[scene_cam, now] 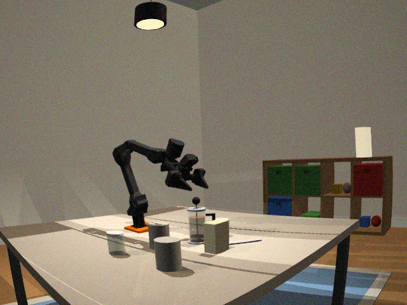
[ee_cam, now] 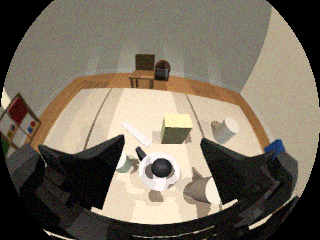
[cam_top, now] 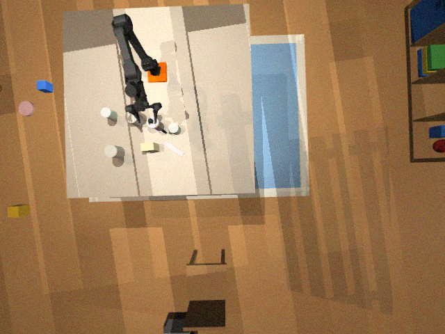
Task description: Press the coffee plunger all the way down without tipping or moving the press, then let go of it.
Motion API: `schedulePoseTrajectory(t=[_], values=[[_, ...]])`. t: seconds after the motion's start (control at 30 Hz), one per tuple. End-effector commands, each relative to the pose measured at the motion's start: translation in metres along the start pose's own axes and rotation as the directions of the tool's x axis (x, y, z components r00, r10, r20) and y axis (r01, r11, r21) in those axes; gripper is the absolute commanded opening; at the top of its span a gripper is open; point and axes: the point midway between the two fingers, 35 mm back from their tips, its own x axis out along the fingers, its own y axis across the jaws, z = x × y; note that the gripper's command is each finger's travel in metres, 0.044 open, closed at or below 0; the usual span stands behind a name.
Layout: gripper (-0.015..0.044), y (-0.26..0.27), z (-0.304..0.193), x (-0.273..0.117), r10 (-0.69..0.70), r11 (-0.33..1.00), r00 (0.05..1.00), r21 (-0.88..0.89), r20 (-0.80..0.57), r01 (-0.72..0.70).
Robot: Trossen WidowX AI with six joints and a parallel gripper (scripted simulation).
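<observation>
The coffee press [scene_cam: 196,226] stands upright on the table [scene_cam: 296,239], its black plunger knob [scene_cam: 196,200] directly below the jaws and apart from them. The gripper [scene_cam: 190,182] hangs released, fingers spread wide, holding nothing. A cream box [scene_cam: 216,235] sits just beside the press.

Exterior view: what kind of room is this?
Likely a living or dining room at home, not a lab. A cube shelf with coloured bins stands by the wall, a pendant lamp hangs above, and a blue rug lies on wood flooring beside the table.
</observation>
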Motion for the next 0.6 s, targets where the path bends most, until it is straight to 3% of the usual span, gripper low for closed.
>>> schedulePoseTrajectory(t=[0.0, 0.57], values=[[0.0440, -0.0015, 0.0219, -0.0297, -0.006, 1.000, 1.000, 0.004, 0.010, 0.006], [0.0440, -0.0013, 0.0192, -0.0277, -0.006, 1.000, 1.000, 0.004, 0.010, 0.006]])
